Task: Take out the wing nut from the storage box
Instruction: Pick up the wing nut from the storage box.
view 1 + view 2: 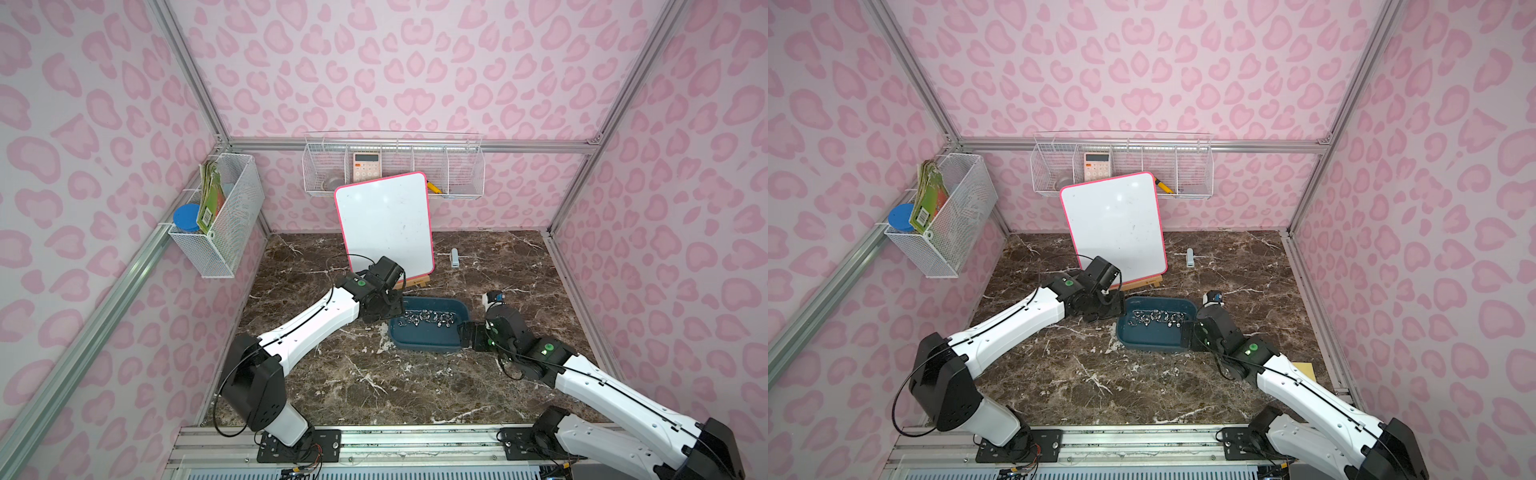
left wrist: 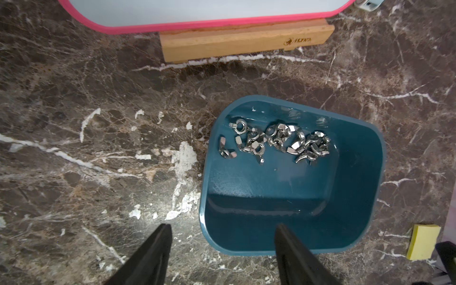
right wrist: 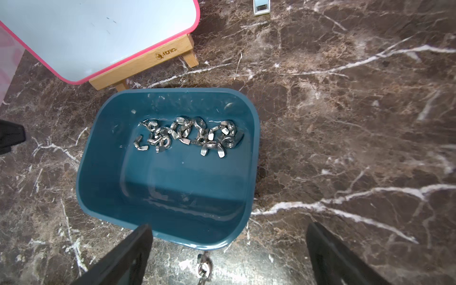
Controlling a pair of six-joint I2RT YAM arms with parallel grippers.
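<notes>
Tabletop (image 1: 415, 395): brown marble, with both arms reaching in from the near edge. A whiteboard (image 1: 384, 224) on a wooden stand (image 2: 246, 40) stands just behind the box.

Storage box (image 1: 424, 347): mid-tabletop, sitting flat, long axis running across between the two arms.

Left fingers (image 2: 153, 254): apart. They straddle the box's rim at the corner on that arm's side, one finger above the inside and the other above bare tabletop. No clamp on the wall that I can see.

Right fingers (image 3: 125, 254): wide apart and empty, over the tabletop just outside the box's other near corner.

Wing nuts (image 2: 276, 142): a loose row inside the box along the far long wall, on the whiteboard side. The row lies parallel to the box's long axis. The near half of the floor is bare.

Stray wing nut (image 3: 202, 267): on the tabletop just outside the rim, between the right fingers. One nut is out, by the look of it.

End wing nut (image 2: 225, 149): sits slightly apart at the end of the row toward the left arm.

Judgement: the row lies ahead of both pairs of fingers, across the box floor. The left arm is nearer the separated end nut, which looks like a cleaner pinch than the tangle. I cannot read its wing axis reliably.
</notes>
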